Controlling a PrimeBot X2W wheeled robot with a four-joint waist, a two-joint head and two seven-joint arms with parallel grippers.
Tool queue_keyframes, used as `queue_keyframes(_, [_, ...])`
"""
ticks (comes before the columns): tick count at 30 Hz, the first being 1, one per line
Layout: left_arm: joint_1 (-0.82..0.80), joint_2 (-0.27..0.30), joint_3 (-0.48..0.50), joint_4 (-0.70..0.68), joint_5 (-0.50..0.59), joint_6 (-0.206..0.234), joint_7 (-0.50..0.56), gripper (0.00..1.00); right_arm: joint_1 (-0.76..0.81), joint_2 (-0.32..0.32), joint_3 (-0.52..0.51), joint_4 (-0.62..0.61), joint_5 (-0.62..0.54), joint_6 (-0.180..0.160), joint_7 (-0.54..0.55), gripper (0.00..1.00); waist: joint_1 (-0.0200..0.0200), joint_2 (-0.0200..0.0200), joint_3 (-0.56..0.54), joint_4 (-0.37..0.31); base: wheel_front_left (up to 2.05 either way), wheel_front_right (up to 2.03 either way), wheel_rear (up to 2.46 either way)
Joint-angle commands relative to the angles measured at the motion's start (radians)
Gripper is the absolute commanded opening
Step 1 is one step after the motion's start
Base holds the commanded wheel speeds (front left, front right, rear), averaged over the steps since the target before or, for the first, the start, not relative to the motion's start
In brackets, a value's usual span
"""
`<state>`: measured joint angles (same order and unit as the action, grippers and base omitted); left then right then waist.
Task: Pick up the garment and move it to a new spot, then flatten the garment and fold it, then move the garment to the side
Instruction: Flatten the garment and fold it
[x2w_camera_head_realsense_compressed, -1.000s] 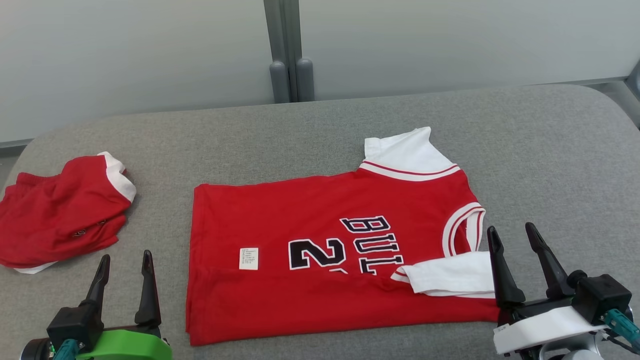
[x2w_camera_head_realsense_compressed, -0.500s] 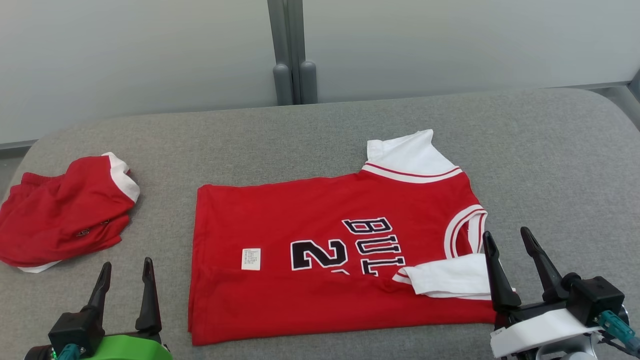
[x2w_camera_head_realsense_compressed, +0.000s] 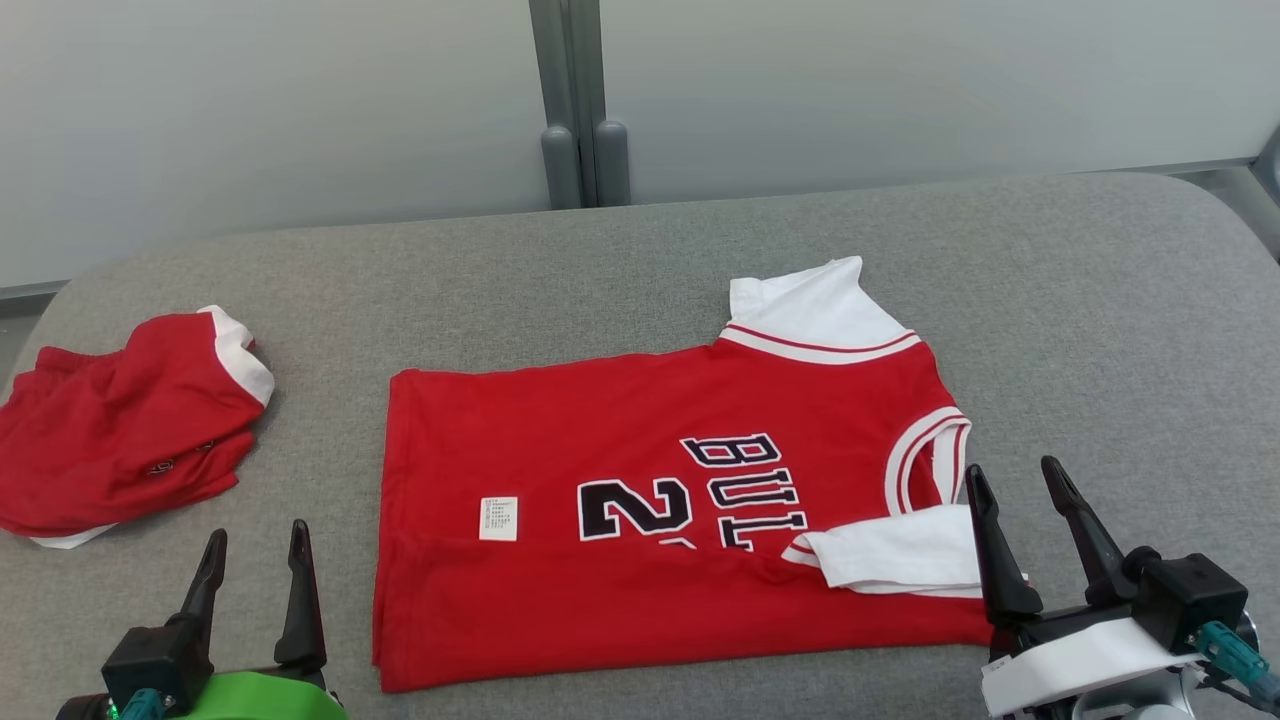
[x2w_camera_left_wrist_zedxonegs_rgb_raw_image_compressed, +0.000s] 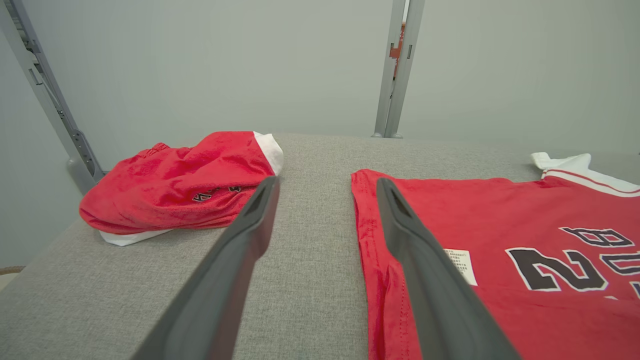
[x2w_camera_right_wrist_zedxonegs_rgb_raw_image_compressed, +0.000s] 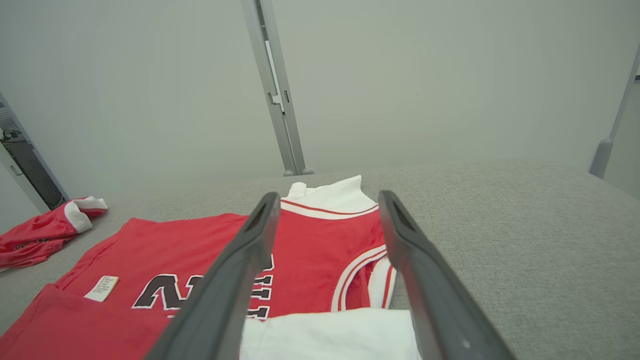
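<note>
Grey padded surface (x2w_camera_head_realsense_compressed: 640, 260): red jersey (x2w_camera_head_realsense_compressed: 600, 440) lying flat between left gripper (x2w_camera_head_realsense_compressed: 258, 530), fingers apart and empty near its hem, and right gripper (x2w_camera_head_realsense_compressed: 1011, 466), likewise apart, empty, by its white sleeve.

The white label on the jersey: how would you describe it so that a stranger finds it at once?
On the grey padded surface lies a spread-out red jersey. On it, just left of the black number 2, sits the label. It is a small white rectangle with tiny print, unlike the big white sleeves.
</note>
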<state>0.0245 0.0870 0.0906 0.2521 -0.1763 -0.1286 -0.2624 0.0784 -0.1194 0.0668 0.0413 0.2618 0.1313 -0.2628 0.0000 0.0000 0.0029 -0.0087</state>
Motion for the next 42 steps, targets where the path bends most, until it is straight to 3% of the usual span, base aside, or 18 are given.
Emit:
queue_keyframes(1, [-0.012,0.007,-0.003,0.002,-0.004,-0.003,-0.003,1.00,0.001,-0.005,-0.003,0.002,0.004,-0.001,-0.003,1.00,0.0000,0.0000,0.001,0.000,0.00,0.00,0.00])
queue_keyframes(9, [-0.136,0.059,-0.059,0.031,-0.027,-0.004,-0.003,1.00,-0.116,-0.062,0.023,0.024,0.000,-0.001,-0.003,1.00,0.0000,0.0000,0.047,0.004,0.00,0.00,0.00])
queue_keyframes(17, [-0.432,0.170,-0.205,0.118,-0.128,-0.003,0.038,1.00,-0.383,-0.158,0.080,0.188,0.040,-0.001,0.056,1.00,0.0000,0.0000,0.165,0.004,0.00,0.00,0.00])
queue_keyframes(23, [-0.647,0.254,-0.341,0.200,-0.279,-0.003,0.159,1.00,-0.621,-0.201,0.133,0.321,0.109,-0.001,0.152,1.00,0.0000,0.0000,0.260,-0.006,0.00,0.00,0.00])
queue_keyframes(29, [-0.806,0.322,-0.494,0.301,-0.503,-0.003,0.368,1.00,-0.852,-0.223,0.207,0.498,0.189,-0.001,0.241,1.00,0.0000,0.0000,0.339,-0.015,0.00,0.00,0.00])
queue_keyframes(35, [-0.861,0.355,-0.608,0.342,-0.627,-0.003,0.505,1.00,-0.983,-0.228,0.291,0.638,0.231,-0.001,0.245,1.00,0.0000,0.0000,0.368,-0.011,0.00,0.00,0.00])
queue_keyframes(42, [-0.889,0.366,-0.693,0.407,-0.703,-0.003,0.568,1.00,-1.105,-0.200,0.372,0.786,0.274,-0.001,0.220,1.00,0.0000,0.0000,0.405,-0.010,0.00,0.00,0.00])
